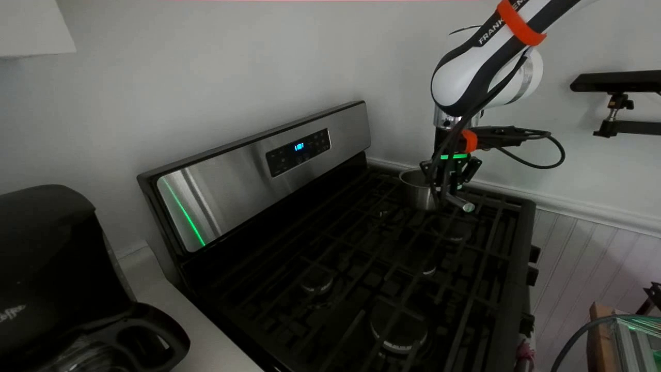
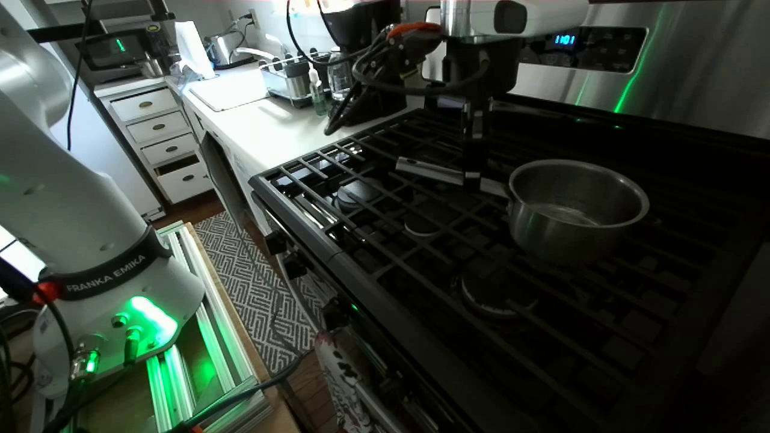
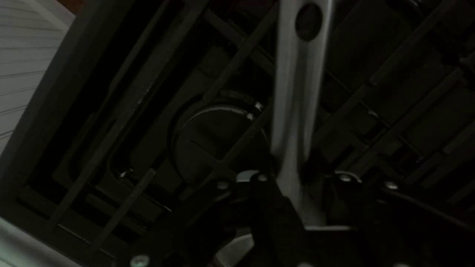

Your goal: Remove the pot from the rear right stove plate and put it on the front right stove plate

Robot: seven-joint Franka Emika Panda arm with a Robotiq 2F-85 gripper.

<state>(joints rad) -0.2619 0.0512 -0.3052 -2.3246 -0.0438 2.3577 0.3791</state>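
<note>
the surface (image 1: 508, 289) is a black gas cooktop, barred from its left edge to its right and so dim that much of it is hard to make out. beyond the left edge runs a white counter (image 2: 264, 129). the white and black arm (image 1: 480, 77) is mounted past the front edge and bends down over the right half. a steel control panel (image 1: 242, 181) stands along the back edge, and a black coffee maker (image 1: 51, 263) sits on the counter, near the left edge.

toward the front right corner is the front right stove plate (image 2: 496, 294), round and in plain sight. nearer the back right corner, the rear right stove plate (image 1: 382, 211) gives little more than a glint. the pot (image 2: 571, 210), silver and low-walled, shows upright in both exterior views, over the right half and nearer the back right corner than the front one; i cannot tell whether its base touches the surface or hangs clear of it. the tool (image 2: 473, 175) points down, its fingers (image 3: 276, 211) clamped on the pot's handle (image 2: 432, 171), one to each side in the wrist view. that handle slants away from the back right corner, with a hole (image 3: 308, 22) through its free end.
</note>
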